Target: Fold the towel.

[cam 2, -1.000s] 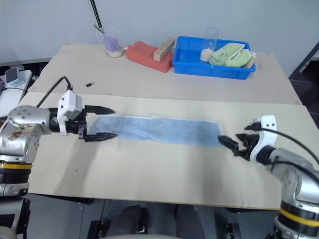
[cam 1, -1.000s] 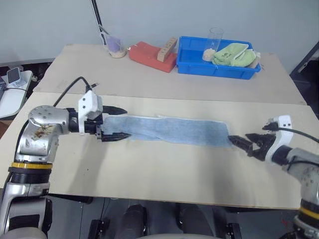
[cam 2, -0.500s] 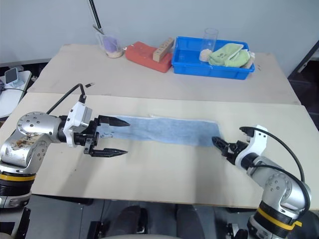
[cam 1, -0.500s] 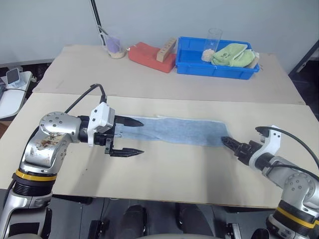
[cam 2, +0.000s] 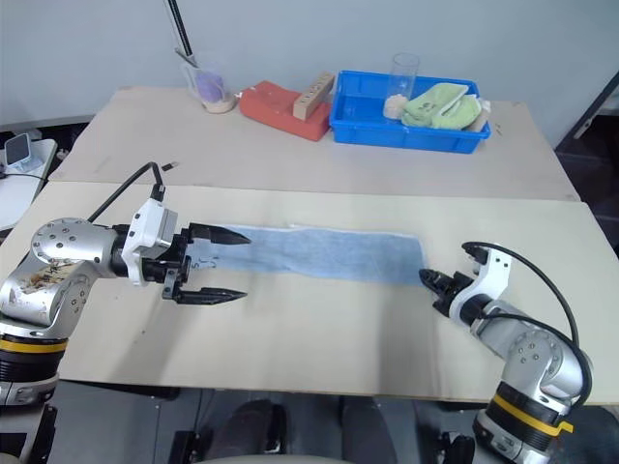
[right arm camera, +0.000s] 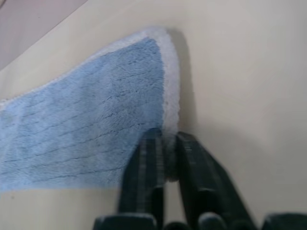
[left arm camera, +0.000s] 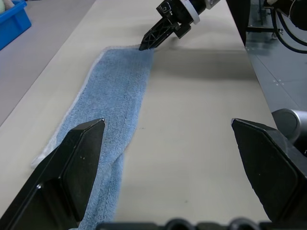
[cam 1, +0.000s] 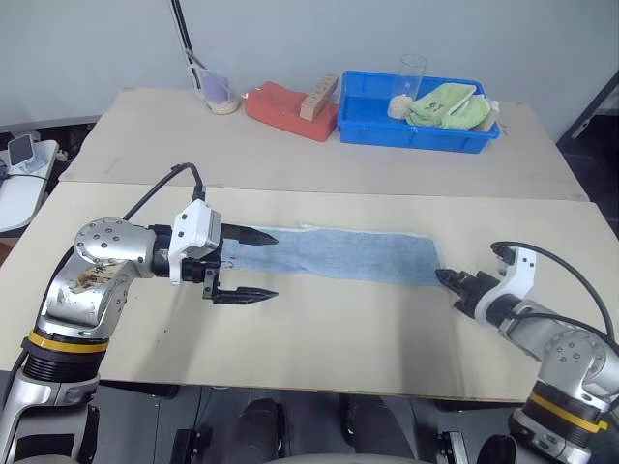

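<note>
Left tool point(cam 1: 253, 265) stands wide open at the left end of the towel point(cam 1: 338, 253), one finger over the cloth, one past its near edge, holding nothing. The towel lies flat in a long strip across the worktop point(cam 1: 319, 338). Right tool point(cam 1: 453, 281) is pinched closed on the pale hem at the towel's right near corner. Judged soft, light and limp terry: it will sag between grips, so corners and hems are the best holds

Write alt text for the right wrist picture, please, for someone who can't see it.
Two black fingers of the right gripper are pinched shut on the pale hem at a corner of the light blue towel, which lies flat on a beige table.
</note>
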Available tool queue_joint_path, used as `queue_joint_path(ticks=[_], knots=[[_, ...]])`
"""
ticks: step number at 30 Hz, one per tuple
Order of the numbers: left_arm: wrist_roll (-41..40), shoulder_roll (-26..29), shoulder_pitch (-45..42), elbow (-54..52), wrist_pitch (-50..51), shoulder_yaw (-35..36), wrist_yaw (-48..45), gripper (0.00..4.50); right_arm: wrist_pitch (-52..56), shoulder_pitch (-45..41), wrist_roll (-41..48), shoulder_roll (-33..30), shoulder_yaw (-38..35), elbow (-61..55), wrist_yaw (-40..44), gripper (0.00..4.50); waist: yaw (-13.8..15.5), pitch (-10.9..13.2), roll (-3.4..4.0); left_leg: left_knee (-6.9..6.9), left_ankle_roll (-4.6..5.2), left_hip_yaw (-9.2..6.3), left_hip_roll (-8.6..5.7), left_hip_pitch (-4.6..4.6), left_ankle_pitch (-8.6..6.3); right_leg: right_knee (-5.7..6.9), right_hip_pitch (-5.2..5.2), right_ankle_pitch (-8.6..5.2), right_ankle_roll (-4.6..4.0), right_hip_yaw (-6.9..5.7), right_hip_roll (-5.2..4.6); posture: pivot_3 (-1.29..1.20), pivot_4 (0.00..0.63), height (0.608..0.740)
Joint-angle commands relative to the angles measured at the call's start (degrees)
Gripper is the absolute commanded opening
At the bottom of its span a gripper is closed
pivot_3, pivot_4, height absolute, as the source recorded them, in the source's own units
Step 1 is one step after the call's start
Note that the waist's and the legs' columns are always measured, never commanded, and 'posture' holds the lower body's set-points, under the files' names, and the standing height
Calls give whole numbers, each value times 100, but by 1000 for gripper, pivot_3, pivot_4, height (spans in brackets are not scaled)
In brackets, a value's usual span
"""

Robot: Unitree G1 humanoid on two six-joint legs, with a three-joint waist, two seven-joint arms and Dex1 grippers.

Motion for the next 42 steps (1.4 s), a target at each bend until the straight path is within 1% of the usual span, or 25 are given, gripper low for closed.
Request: queue_joint_path(ticks=[1,3,6,9,12,15,17,21,24,27,32,37,42], knots=[[-26,-12,-84,-119,-41,-15,70,4500,-9,-98,198,-100,-264,-26,-94,18,5,0,0,0,0,0,0,0,0,0,0,0,0,0,-1,0,150,714],[-36,-61,-126,-102,-35,-34,115,4500,-99,-74,167,-252,-321,74,-111,18,25,0,0,0,0,1,-1,-1,0,-2,0,0,0,0,-2,0,150,714],[-24,-223,-252,-28,-36,-27,324,4500,-226,-19,97,-666,-353,293,-19,18,46,0,0,1,0,6,-2,-3,0,-4,1,0,0,0,-7,0,150,714],[-50,-276,-288,-2,-28,-37,356,4500,-393,103,31,-1329,-380,637,236,18,53,0,1,1,0,16,-7,-4,0,-7,1,0,1,1,-8,0,150,714],[-87,-300,-269,37,-53,-39,325,4500,-648,137,-13,-2162,-363,1041,653,18,45,0,1,0,0,20,-11,-4,0,-10,1,0,1,5,-9,0,150,714],[-94,-327,-230,75,-106,-36,292,4500,-937,193,11,-2864,-10,1072,1239,18,39,0,1,0,1,26,-11,-4,0,-11,2,-1,2,10,-7,0,150,714],[-99,-342,-199,82,-133,-36,271,4500,-1223,266,-15,-3266,450,823,1694,18,5,0,1,-1,1,26,-9,-2,0,-11,2,-2,4,11,-3,0,150,714],[-125,-336,-154,41,-135,-16,219,4500,-1751,104,-90,-3699,1547,71,2287,18,-90,0,0,-7,1,22,4,1,0,-11,2,-6,10,13,10,0,150,714],[-166,-307,-106,-63,-84,17,214,4500,-2127,-129,-288,-3767,2335,-310,2479,18,-111,0,0,-10,1,18,7,1,0,-12,0,-6,10,13,11,0,150,714],[-216,-272,-39,-213,-7,53,251,4500,-2349,-473,-551,-3640,3130,-551,2478,18,-97,0,0,-9,1,16,4,-3,0,-16,-1,-5,8,12,8,0,150,714],[-285,-227,102,-460,125,109,428,4500,-2459,-922,-832,-3074,4002,-480,2315,18,-34,1,-2,-3,1,16,1,-9,0,-19,-3,-4,8,12,-6,0,150,714],[-339,-199,189,-637,289,148,675,4500,-2583,-954,-1172,-2790,4565,-352,2326,18,39,1,-2,-1,1,16,0,-8,0,-18,-4,-3,7,12,-8,0,150,714],[-328,-203,263,-724,365,160,876,4500,-2436,-1032,-1219,-2577,4784,-319,2355,18,52,1,-2,2,1,17,-1,-7,0,-17,-4,-3,6,11,-8,0,150,714]])
